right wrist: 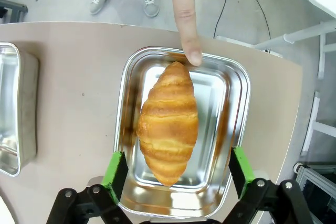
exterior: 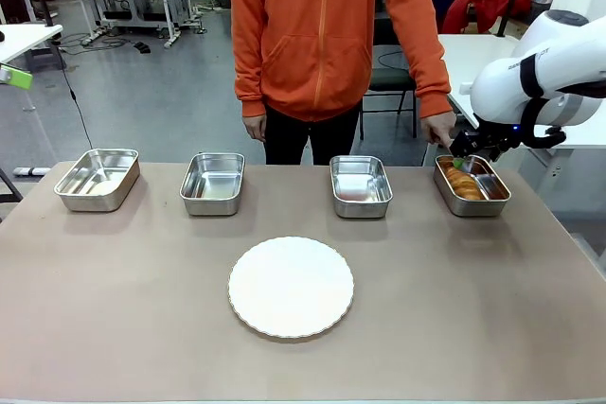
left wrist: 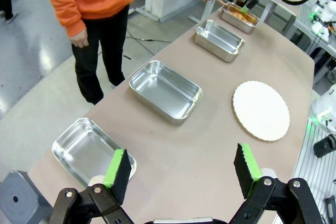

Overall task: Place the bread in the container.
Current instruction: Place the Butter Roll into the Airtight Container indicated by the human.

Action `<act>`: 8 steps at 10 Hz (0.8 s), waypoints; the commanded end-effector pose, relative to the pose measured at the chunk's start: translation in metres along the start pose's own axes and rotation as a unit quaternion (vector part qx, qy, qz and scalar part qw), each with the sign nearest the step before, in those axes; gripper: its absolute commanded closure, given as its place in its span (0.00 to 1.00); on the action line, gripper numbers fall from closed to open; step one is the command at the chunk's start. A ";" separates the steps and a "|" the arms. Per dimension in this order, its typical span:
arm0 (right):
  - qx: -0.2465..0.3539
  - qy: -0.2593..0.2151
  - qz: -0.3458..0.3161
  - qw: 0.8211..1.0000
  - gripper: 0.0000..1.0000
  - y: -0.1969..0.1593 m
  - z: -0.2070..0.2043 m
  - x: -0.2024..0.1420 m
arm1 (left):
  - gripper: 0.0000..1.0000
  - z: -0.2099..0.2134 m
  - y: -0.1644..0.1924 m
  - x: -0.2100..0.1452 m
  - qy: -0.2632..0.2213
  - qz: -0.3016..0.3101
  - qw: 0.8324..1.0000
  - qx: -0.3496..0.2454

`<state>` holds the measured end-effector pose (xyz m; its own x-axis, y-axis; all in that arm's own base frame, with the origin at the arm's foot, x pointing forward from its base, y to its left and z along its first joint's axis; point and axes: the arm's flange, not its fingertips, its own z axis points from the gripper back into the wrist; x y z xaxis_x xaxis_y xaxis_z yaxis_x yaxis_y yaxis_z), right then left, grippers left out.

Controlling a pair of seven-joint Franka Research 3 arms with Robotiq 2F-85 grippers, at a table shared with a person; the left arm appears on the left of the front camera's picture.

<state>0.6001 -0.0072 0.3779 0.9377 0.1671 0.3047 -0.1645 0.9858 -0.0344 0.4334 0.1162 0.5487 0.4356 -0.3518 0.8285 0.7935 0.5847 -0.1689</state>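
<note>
Croissant (right wrist: 168,121) lying inside the rightmost pan (right wrist: 237,124), bare steel along its right side, fingertip (right wrist: 192,55) touching the far rim. Right gripper (right wrist: 178,171) spread wide above, empty. Left gripper (left wrist: 181,169) wide too, over open table (left wrist: 199,145).

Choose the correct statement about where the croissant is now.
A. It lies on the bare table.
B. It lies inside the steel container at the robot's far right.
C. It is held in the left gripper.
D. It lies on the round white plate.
B: the croissant rests in the rightmost container, below the open right gripper, with the person's finger touching the rim.
</note>
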 end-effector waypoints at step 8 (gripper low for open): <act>-0.028 -0.111 -0.065 0.991 0.00 -0.014 0.100 -0.050 | 0.00 -0.001 -0.001 0.001 -0.006 -0.004 1.000 -0.004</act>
<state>0.5576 -0.0260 0.4571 0.8824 0.0740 0.4646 -0.0662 0.9973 -0.0330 0.4334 0.1161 0.5492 0.4348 -0.3521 0.8289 0.7938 0.5845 -0.1681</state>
